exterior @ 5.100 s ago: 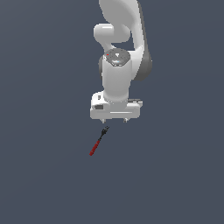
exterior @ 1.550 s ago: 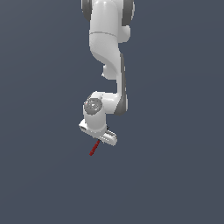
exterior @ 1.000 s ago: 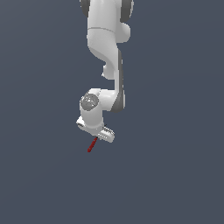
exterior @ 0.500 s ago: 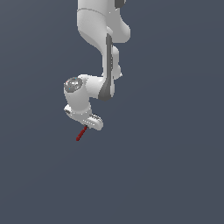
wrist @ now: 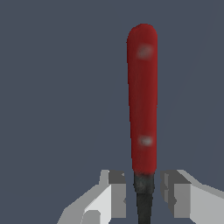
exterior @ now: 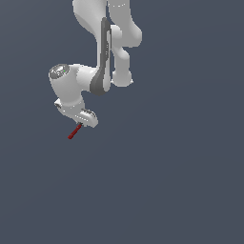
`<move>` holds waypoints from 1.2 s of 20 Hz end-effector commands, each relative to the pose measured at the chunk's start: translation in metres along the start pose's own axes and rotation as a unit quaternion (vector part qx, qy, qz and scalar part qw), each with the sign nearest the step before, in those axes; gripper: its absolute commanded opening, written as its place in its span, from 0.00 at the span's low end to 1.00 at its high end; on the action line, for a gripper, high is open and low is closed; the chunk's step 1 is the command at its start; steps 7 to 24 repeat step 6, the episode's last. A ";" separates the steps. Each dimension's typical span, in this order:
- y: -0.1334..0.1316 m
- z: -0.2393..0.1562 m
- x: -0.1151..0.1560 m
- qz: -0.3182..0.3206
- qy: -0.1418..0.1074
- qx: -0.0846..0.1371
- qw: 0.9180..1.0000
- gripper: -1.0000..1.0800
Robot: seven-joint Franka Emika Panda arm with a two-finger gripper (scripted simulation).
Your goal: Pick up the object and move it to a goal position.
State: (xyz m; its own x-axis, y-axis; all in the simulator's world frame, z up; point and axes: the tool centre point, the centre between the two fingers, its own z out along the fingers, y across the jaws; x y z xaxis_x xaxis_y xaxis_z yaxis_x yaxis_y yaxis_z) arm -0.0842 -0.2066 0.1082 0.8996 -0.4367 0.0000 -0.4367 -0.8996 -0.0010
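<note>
The gripper (exterior: 82, 123) is pinching the dark metal end of the red-handled tool (exterior: 74, 131), its fingers (wrist: 114, 192) closing in on either side of the shaft. The red handle is sticking out beyond the fingertips, slanting down toward the exterior view's left, against a plain dark grey background.

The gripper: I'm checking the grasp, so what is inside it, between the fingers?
The gripper is shut on the tool's dark metal end; the red handle sticks out beyond the fingertips. The forked tip is out of sight.
</note>
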 end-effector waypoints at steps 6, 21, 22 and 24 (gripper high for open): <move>0.023 -0.014 -0.004 -0.001 0.000 0.000 1.000 0.00; 0.023 -0.014 -0.004 -0.001 0.000 0.000 1.000 0.00; 0.023 -0.014 -0.004 -0.001 0.000 0.000 1.000 0.00; 0.023 -0.014 -0.004 -0.001 0.000 0.000 1.000 0.00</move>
